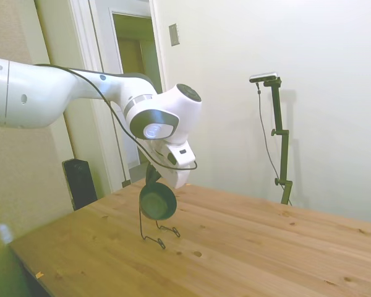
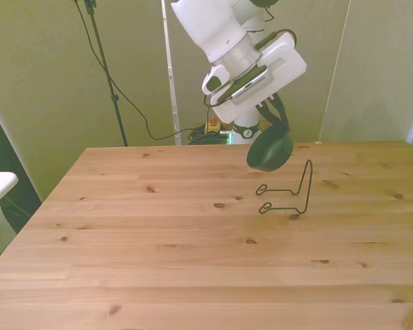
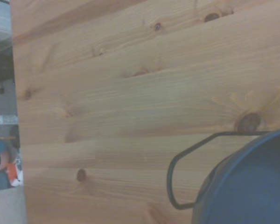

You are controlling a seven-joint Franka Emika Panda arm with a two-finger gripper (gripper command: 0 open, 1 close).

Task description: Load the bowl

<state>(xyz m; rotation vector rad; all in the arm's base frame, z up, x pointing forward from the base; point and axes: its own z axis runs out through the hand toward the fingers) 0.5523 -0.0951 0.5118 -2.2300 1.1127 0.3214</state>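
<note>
Desk (image 2: 158, 261) of knotty pine spreads beneath the jaws (image 2: 274, 122), which hang clenched on the bowl (image 2: 270, 150), holding it tipped on edge, clear of the wood. Wire rack (image 2: 289, 192) stands just below and beside them. Judging by this, the carry is nearly done; next comes lowering the bowl into the rack's upright. Bowl is small, round, dark green, matte.
</note>
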